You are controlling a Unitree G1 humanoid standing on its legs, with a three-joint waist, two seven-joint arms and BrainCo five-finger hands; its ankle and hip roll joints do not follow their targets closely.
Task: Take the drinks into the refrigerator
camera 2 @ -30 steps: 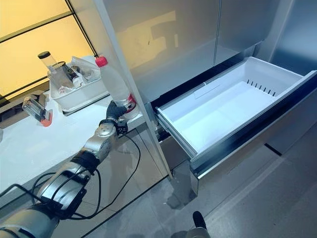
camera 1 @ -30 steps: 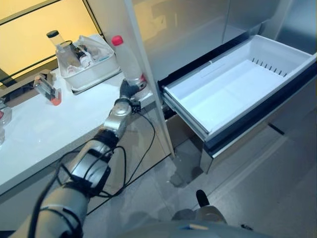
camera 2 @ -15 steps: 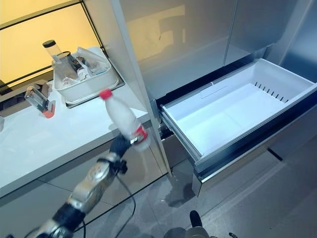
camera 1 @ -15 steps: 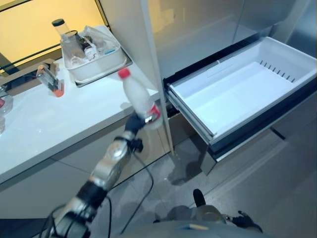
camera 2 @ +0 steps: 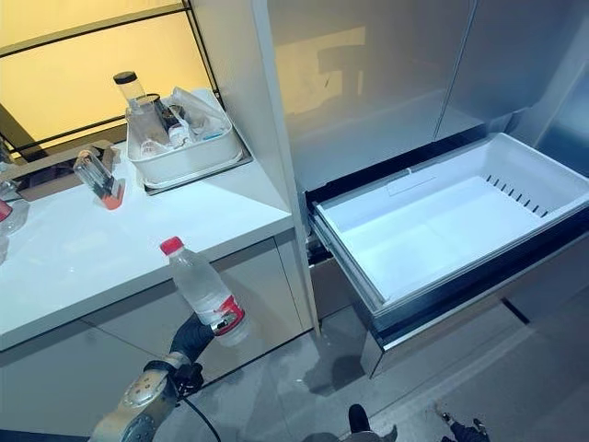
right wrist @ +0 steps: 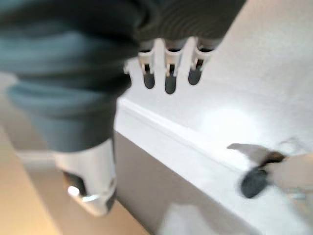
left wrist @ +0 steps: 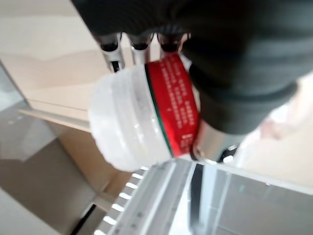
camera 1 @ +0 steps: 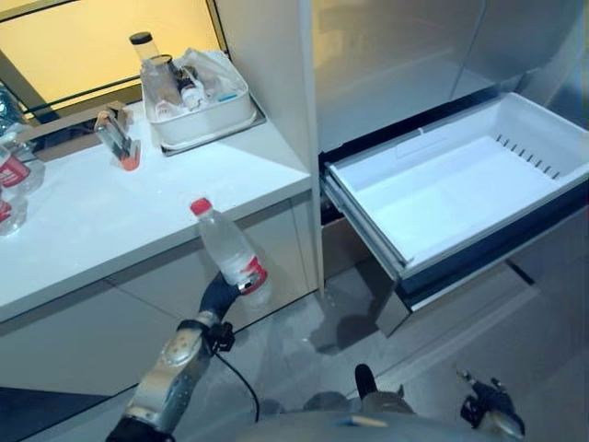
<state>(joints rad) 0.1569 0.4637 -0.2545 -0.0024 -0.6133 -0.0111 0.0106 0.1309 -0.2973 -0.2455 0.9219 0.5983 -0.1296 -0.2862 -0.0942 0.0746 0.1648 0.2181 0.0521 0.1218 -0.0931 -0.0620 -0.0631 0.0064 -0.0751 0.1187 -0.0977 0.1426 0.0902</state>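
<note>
The water bottle (camera 1: 228,250) has come off the table (camera 1: 83,230) in the last second: it stood by the white tub at the far edge a moment ago, and it now hangs clear of the worktop, below its front edge and in front of the cabinet doors. The left hand (camera 1: 219,293) holds it low on the body, fingers (left wrist: 111,49) and thumb curled round it by the red label, with the red cap tilted up toward 11 o'clock. Part of the shift across the head views is the camera turning, but the bottle's drop below the table edge is real. I judge the pick-up finished and the carry begun; what remains is the swing toward 3 o'clock, where the open freezer drawer (camera 1: 556,124) stands pulled out, white and bare inside.

The right hand (right wrist: 168,68) hangs down by the robot's side at about 5 o'clock, fingers straight and slack, holding nothing.

The table is a pale worktop with a white tub of bottles (camera 1: 207,120) at 12 o'clock against the cabinet upright, a small clear container with an orange end (camera 1: 120,147) just beside it, and more red-labelled bottles (camera 1: 11,175) at 9 o'clock. The floor (camera 1: 304,341) is grey tile.
</note>
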